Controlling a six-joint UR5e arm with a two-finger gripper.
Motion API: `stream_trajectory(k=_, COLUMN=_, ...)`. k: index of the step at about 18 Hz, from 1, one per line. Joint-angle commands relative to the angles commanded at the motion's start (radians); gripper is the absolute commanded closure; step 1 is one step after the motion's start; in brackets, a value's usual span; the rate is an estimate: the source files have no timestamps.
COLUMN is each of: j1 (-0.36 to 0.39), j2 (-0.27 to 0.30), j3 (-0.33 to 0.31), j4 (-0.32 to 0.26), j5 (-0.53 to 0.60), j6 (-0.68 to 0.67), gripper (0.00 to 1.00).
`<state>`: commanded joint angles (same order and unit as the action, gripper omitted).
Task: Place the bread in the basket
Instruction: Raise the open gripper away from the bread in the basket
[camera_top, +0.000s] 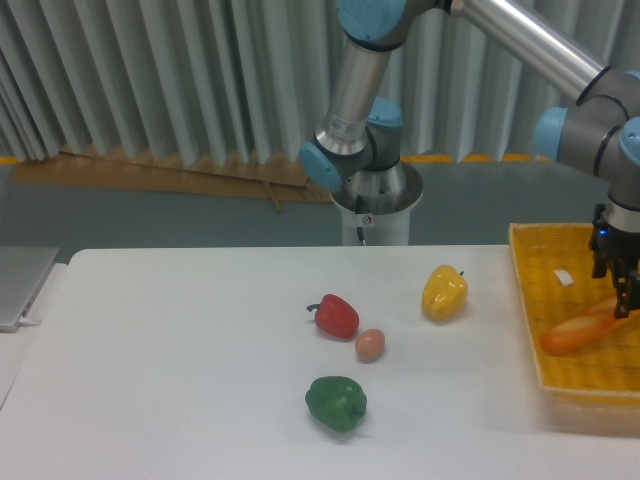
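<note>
I read the long glossy orange-tan toy baguette (582, 329) as lying inside the bright yellow woven basket (530, 330), below the pincer (622, 300). Pincer grip unclear at frame edge. Placement looks done; retreat remains.

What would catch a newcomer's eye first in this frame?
The large bright yellow woven basket at the table's right edge, with the long glossy orange-tan toy baguette lying tilted inside it and the arm's tool at its upper end. Then the red, yellow and green toy peppers mid-table.
</note>
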<state>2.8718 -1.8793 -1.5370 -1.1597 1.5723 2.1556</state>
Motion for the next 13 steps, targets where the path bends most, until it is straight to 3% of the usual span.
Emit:
stream_trajectory(k=7, j1=-0.135, j2=0.032, j3=-0.009, j4=-0.011, j5=-0.011, j6=-0.078, gripper=0.0)
stream_trajectory(k=10, j1=-0.195, j2=0.054, j3=0.0, j4=-0.028, j5=-0.009, j6=-0.234, gripper=0.0)
stream_trajectory(k=13, j1=-0.259, j2=0.052, j3=0.0, j4=-0.032, j5=0.003, j6=-0.284, gripper=0.0)
